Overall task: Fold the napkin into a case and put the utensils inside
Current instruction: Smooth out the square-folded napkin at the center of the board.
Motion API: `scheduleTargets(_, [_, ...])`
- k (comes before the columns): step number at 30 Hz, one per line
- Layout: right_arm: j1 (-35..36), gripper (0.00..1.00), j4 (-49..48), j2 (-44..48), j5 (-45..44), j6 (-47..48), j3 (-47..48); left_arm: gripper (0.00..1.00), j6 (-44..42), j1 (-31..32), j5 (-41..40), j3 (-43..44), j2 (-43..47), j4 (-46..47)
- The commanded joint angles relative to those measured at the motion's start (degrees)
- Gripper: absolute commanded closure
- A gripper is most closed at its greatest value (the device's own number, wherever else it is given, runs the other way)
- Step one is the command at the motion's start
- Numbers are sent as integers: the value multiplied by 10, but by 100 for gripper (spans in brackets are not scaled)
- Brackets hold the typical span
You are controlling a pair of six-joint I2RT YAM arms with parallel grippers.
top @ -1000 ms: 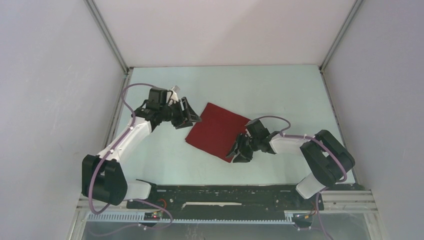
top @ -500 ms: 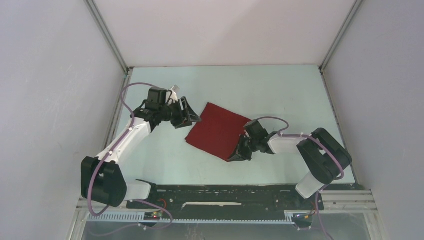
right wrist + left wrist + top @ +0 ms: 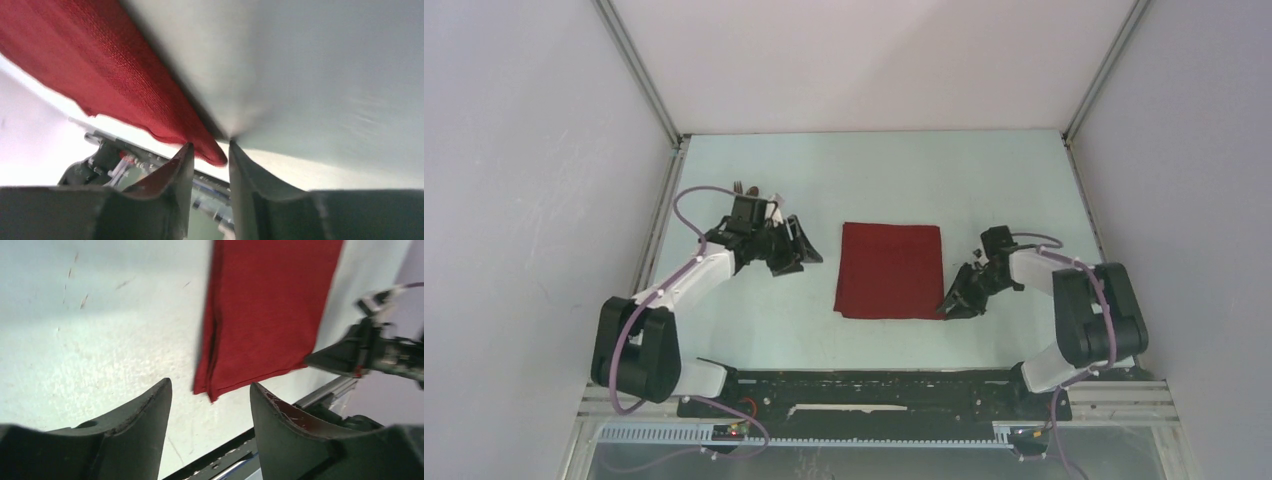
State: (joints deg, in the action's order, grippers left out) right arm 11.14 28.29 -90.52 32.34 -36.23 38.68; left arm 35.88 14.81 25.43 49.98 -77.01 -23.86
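napkin [image 3: 890, 270], folded to a dark red square, lay flat on the surface [image 3: 984, 180] between the two pincers. left pincer [image 3: 210, 386] stood wide open and empty, the cloth just ahead of its tips. right pincer [image 3: 209, 148] was nearly shut, with the cloth's corner at its fingertips; whether it pinched that corner could not be told.

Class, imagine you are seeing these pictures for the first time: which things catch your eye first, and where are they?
The dark red napkin stands out first, lying folded and flat in the middle of the pale table. Next comes the right hand, its fingers nearly together at the napkin's near right corner. The left hand hangs open to the napkin's left, apart from it.
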Motion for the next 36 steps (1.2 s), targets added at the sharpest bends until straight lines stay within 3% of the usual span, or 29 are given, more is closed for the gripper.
scheduleTargets(1, [-49, 49, 89, 75, -124, 43, 33, 39, 23, 41, -54, -40, -27, 54])
scheduleTargets(3, [-37, 34, 93, 107, -155, 45, 69, 46, 32, 68, -52, -45, -41, 65])
scheduleTargets(6, [10, 27, 104, 127, -176, 62, 121, 53, 49, 105, -38, -54, -47, 84])
scheduleTargets(11, [56, 28, 96, 121, -177, 59, 127, 59, 100, 144, -38, -96, -38, 125])
scheduleTargets(15, [61, 28, 70, 131, -163, 48, 112, 48, 166, 169, -24, -140, -40, 185])
scheduleTargets(17, [60, 28, 63, 141, -161, 49, 109, 48, 191, 180, -19, -159, -44, 213])
scheduleTargets(30, [47, 29, 60, 191, -154, 62, 92, 64, 273, 203, -39, -199, -88, 293])
scheduleTargets(36, [47, 29, 62, 205, -150, 61, 83, 89, 253, 204, -77, -186, -48, 249])
